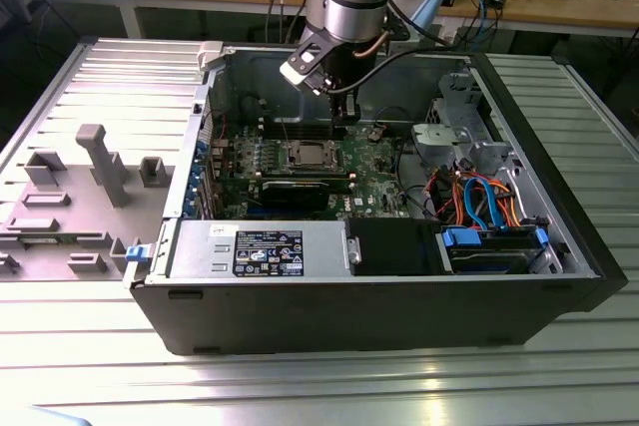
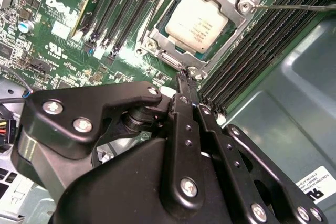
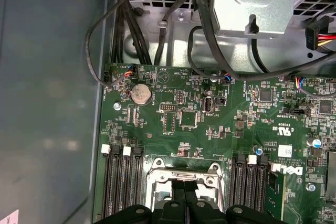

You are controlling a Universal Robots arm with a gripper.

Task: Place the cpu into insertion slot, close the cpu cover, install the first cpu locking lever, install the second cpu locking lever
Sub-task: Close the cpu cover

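The cpu [image 2: 197,19], a silvery square chip, lies in the insertion slot [image 3: 184,173] on the green board. The cpu cover [image 2: 231,22], a silvery frame, lies flat around it. A thin metal locking lever [image 2: 294,7] runs from one socket corner across the memory slots. In the second wrist view my gripper [image 2: 187,80] is shut with nothing between its black fingers, and its tips are at the socket's edge. In the exterior view the gripper [image 1: 344,125] hangs over the board just to the exterior view's right of the cpu [image 1: 305,155].
Long black memory slots [image 3: 122,182] flank the socket on both sides. A black graphics card [image 1: 305,190] lies in front of it. The case wall [image 1: 215,77], a metal drive cage [image 1: 469,112] and coloured cables [image 1: 479,197] surround the board.
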